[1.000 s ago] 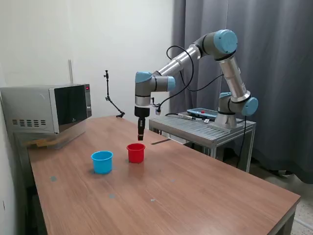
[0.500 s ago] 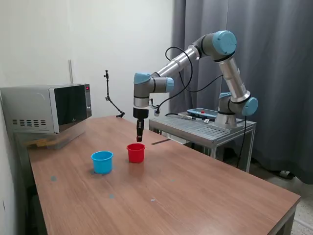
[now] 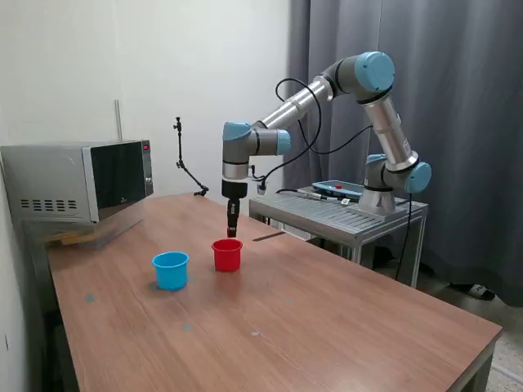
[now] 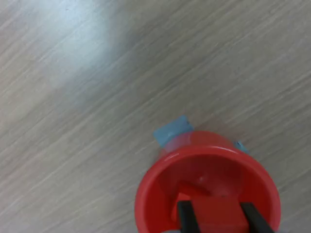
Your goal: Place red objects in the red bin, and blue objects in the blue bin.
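My claw (image 4: 215,217) grips a red cube (image 4: 214,218) over the red bin (image 4: 155,194), another inside; blues unseen.

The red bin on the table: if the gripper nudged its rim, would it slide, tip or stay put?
The red bin looks like thin plastic, so probably light and easily shoved across the smooth wooden table. Standing upright and about as tall as it looks wide, it might tip from a rim-level knock. The gripper hangs above its opening, so a nudge there seems possible.
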